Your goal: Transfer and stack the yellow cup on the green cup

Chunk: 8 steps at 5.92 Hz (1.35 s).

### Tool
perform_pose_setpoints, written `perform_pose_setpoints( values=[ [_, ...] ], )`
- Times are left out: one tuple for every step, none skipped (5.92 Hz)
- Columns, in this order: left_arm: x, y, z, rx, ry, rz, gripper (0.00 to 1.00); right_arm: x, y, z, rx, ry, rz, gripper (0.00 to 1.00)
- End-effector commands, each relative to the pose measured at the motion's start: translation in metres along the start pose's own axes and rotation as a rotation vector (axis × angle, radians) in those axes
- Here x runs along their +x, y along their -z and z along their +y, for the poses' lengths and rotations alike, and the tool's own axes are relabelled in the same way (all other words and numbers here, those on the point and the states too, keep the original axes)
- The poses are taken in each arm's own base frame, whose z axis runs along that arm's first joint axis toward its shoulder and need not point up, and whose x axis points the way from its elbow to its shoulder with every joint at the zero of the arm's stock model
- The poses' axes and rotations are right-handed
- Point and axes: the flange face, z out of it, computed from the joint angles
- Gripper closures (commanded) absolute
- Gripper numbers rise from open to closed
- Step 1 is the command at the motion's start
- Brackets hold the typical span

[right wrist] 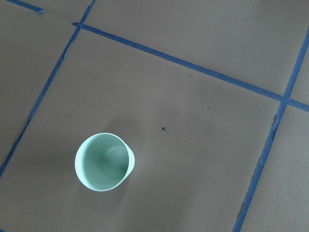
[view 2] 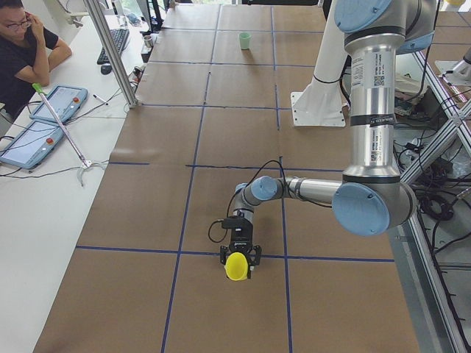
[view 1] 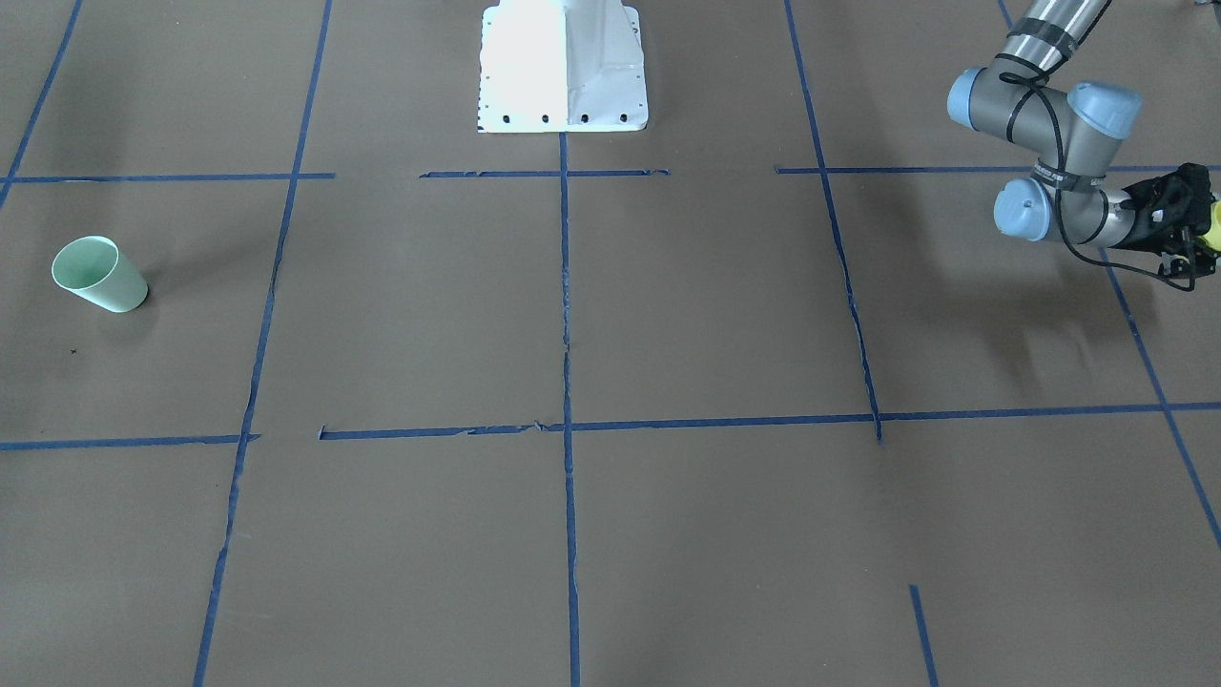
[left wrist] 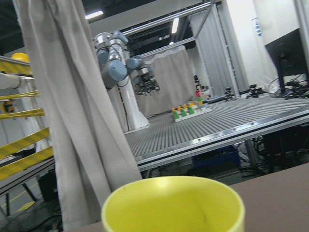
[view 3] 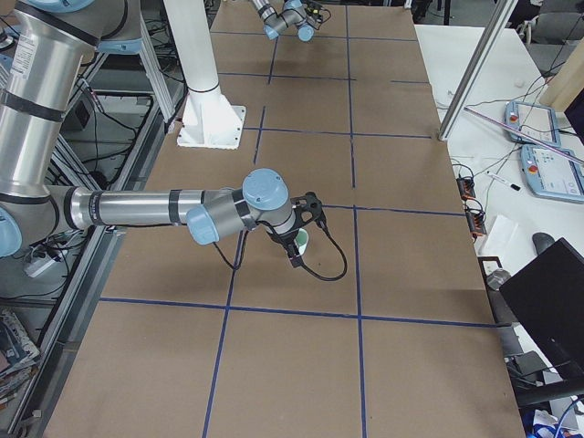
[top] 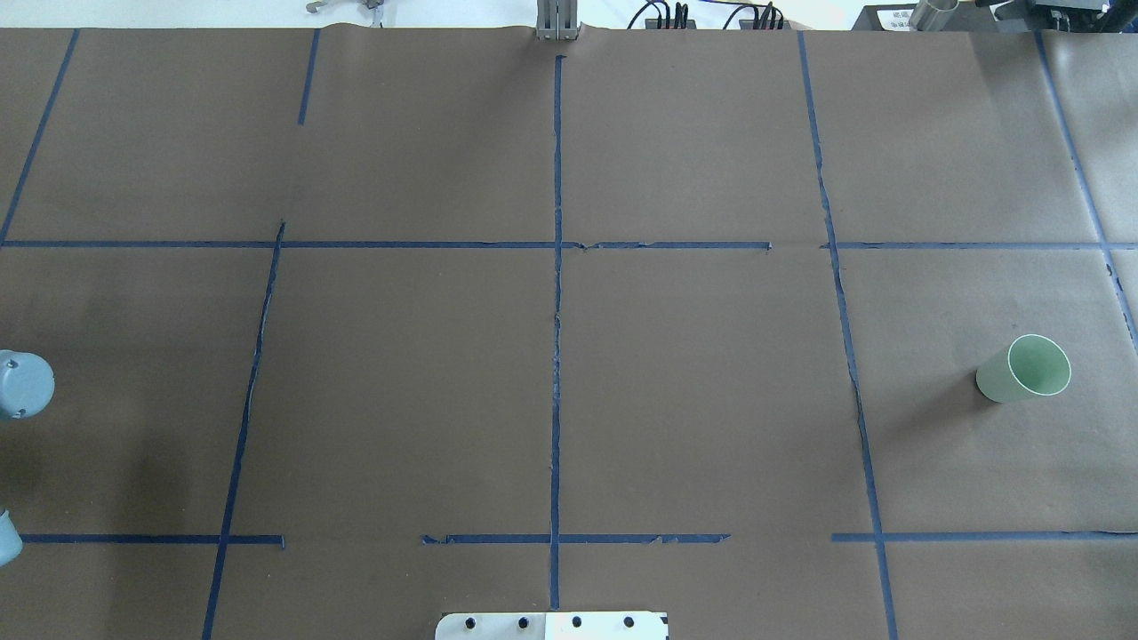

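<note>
The yellow cup [view 2: 236,268] sits in my left gripper [view 2: 239,259] low over the table at my far left. It fills the bottom of the left wrist view [left wrist: 174,208], rim up. Only a sliver of the yellow cup [view 1: 1214,229] shows at the front view's right edge, beside the left gripper [view 1: 1197,234]. The green cup [top: 1024,369] stands upright and alone on my right side; it also shows in the front view [view 1: 100,274] and from above in the right wrist view [right wrist: 105,162]. My right gripper [view 3: 297,235] hovers above the green cup; it is open.
The white robot base [view 1: 563,67] stands at the table's middle near edge. Blue tape lines [top: 556,356] divide the brown table. An operator [view 2: 22,51] sits beside tablets [view 2: 33,140] past the far edge. A metal post [view 2: 110,51] rises there.
</note>
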Motion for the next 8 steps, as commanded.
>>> perform_pose_setpoints(
  values=[
    [0.097,0.088,-0.053,0.006,0.056,0.313,0.91,-0.003,0.003,0.001,0.031,0.035,0.000,0.00],
    [0.122,0.120,-0.071,-0.032,-0.005,0.469,0.91,-0.003,0.002,0.001,0.032,0.037,-0.002,0.00],
    [0.143,0.163,-0.089,-0.046,-0.069,0.639,0.90,-0.005,0.003,-0.002,0.043,0.051,-0.002,0.00],
    [0.155,0.197,-0.107,-0.013,-0.158,0.771,0.89,-0.009,0.007,-0.007,0.054,0.064,-0.005,0.00],
    [0.173,0.245,-0.122,0.005,-0.183,0.898,0.89,-0.018,0.014,-0.019,0.090,0.106,-0.009,0.00],
    [0.188,0.314,-0.136,0.061,-0.281,1.002,0.89,-0.026,0.018,-0.037,0.118,0.149,-0.022,0.00],
    [0.190,0.393,-0.134,0.041,-0.382,1.147,0.90,-0.035,0.016,-0.056,0.127,0.183,-0.023,0.00],
    [0.181,0.423,-0.129,-0.044,-0.418,1.310,0.93,-0.043,0.021,-0.080,0.153,0.145,-0.029,0.00]
  ],
)
